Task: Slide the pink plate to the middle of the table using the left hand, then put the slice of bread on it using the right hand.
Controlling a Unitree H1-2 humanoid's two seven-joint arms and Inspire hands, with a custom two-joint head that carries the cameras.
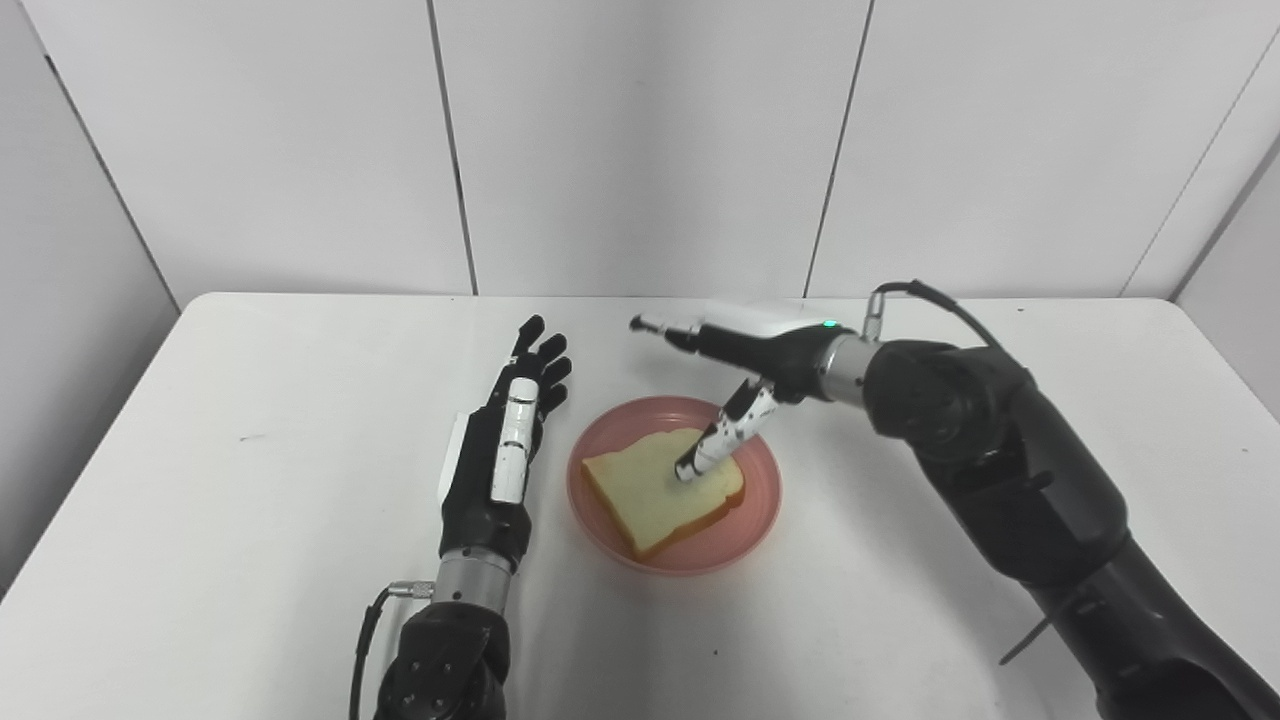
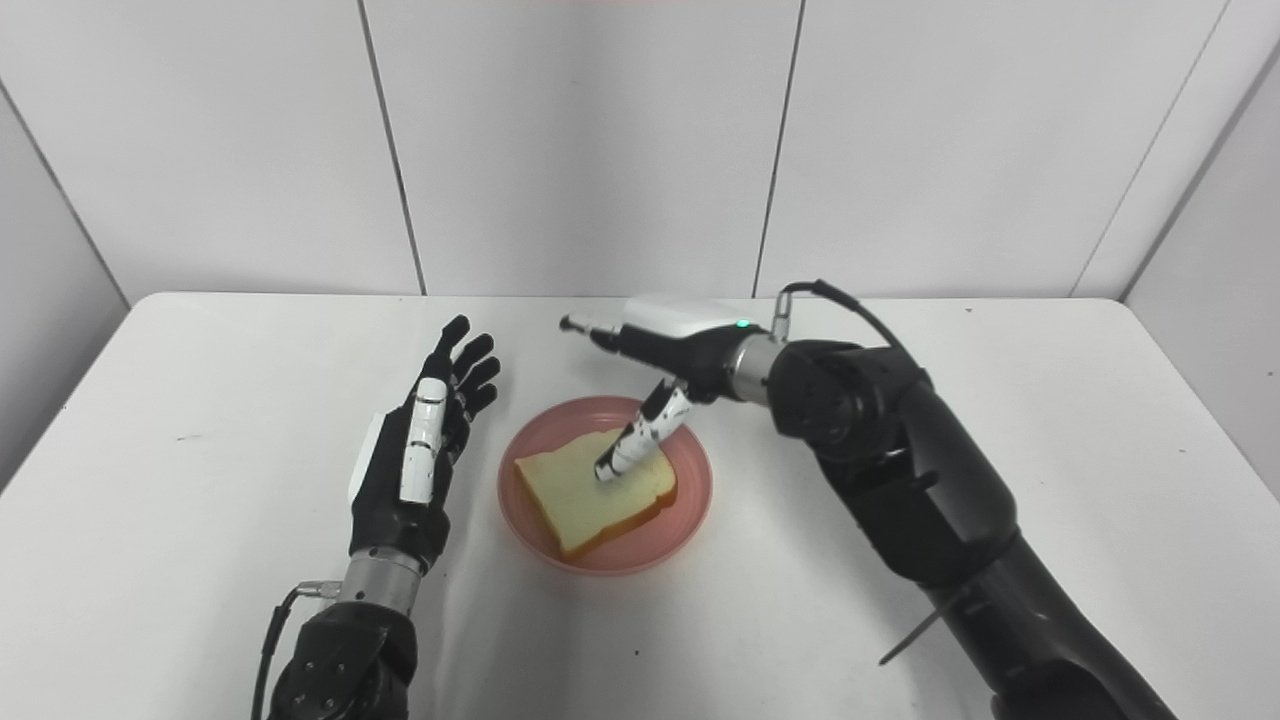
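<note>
Right hand (image 1: 745, 355), black with white plates and a small green light near the wrist, reaches in over the pink plate (image 1: 765, 495). Its fingers are spread: most stretch out level above the far rim, while one points steeply down with its tip at the top face of the slice of bread (image 1: 655, 490) (whether it presses or just hovers, I cannot tell). It grips nothing. The bread lies flat in the plate, pale and soft-looking with a golden-brown crust, square at the near end and rounded at the far end. The plate is round, shallow and smooth, sitting near the middle of the table (image 1: 250, 520).

Left hand (image 1: 505, 435), the same black and white build, is held upright just beside the plate's left rim without touching it, fingers straight, fanned apart and pointing away toward the wall, holding nothing.

The table is plain matte white with rounded far corners and a few tiny dark specks. Behind it stand pale grey wall panels (image 1: 640, 140) split by thin dark seams. The bulky black right arm (image 1: 1000, 470) covers part of the table's right side.
</note>
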